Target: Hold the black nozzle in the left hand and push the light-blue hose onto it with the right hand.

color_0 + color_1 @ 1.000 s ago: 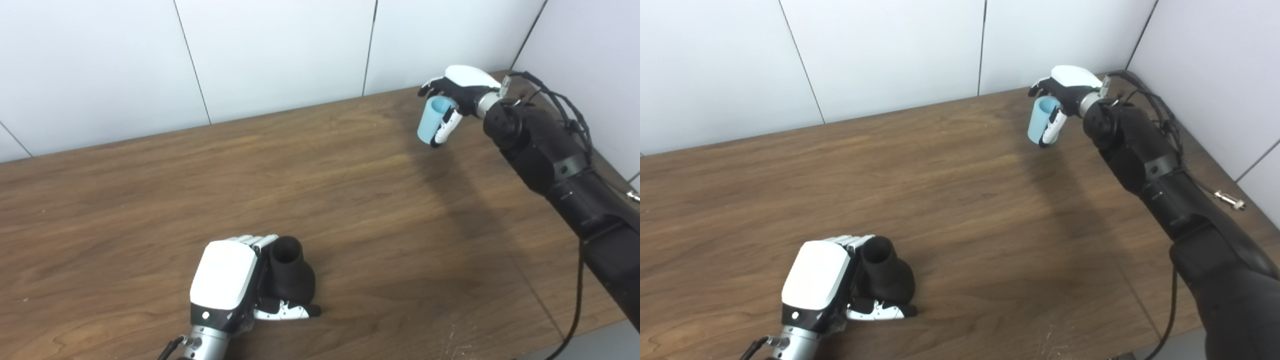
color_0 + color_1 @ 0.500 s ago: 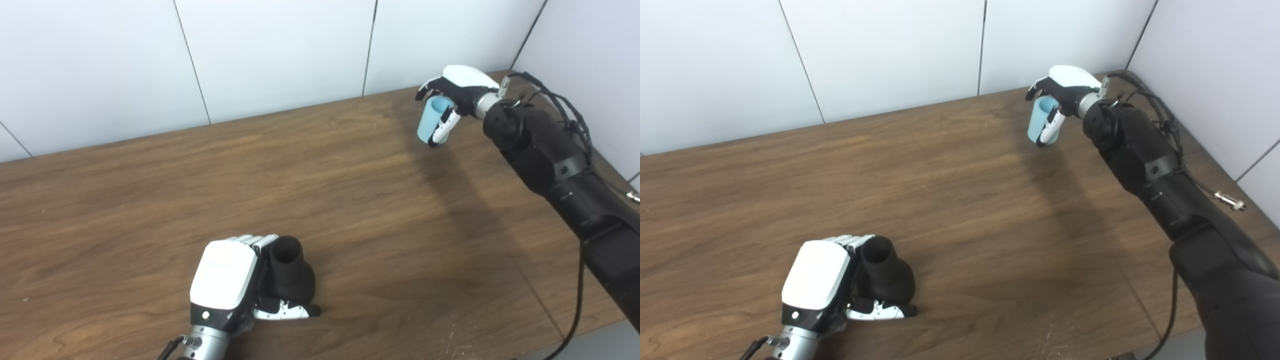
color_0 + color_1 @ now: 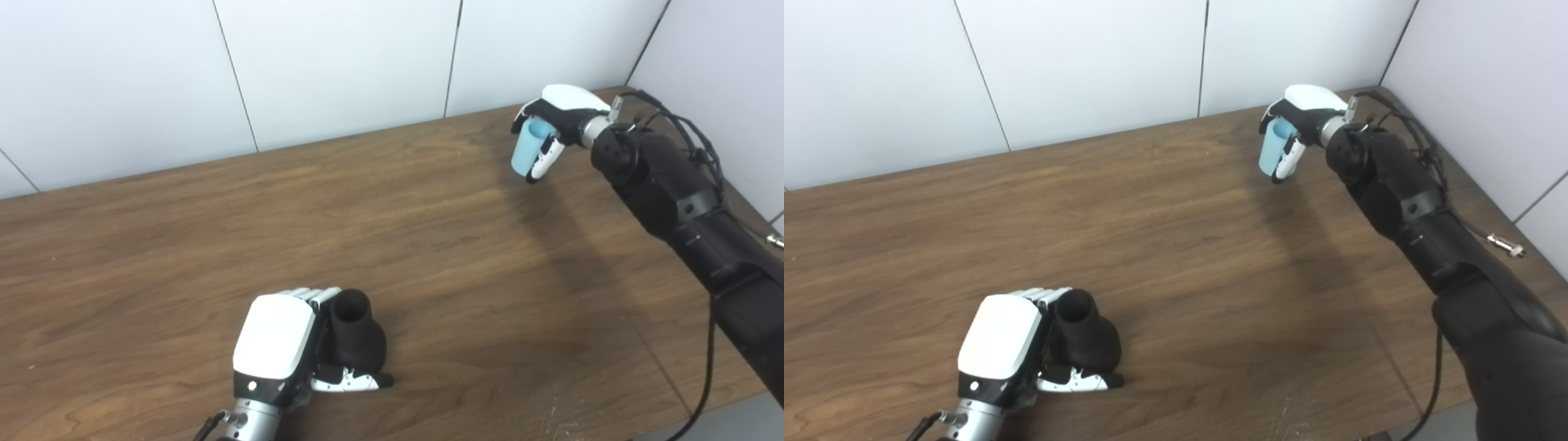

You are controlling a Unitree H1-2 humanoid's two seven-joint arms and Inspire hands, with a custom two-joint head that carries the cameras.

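Left hand: the left hand (image 3: pixel 275 343) is sitting low at the near edge of the bench (image 3: pixel 184 220); its fingers (image 3: pixel 309 295) are wrapping round the black nozzle (image 3: pixel 355 334) and its thumb is crossing the nozzle's base on the bench side; it is gripping the nozzle firmly
Black nozzle: it is standing roughly upright in the left hand, wide body down and narrow open mouth pointing up and slightly away; its base is appearing to rest on the bench
Right hand: the right hand (image 3: pixel 554 119) is reaching to the far right corner of the bench; its fingers are curling over the light-blue hose (image 3: pixel 525 150) from above and its thumb is pressing along the hose's near side; it is closing on the hose
Light-blue hose: it is appearing at the right hand as a short tube, open top showing, tilting a little; whether its lower end is touching the bench is unclear
Separation: hose and nozzle are lying well apart, at opposite corners of the bench
Surroundings: a white panelled wall (image 3: pixel 337 61) is running behind the bench; a black cable (image 3: pixel 704 367) is trailing beside the right arm
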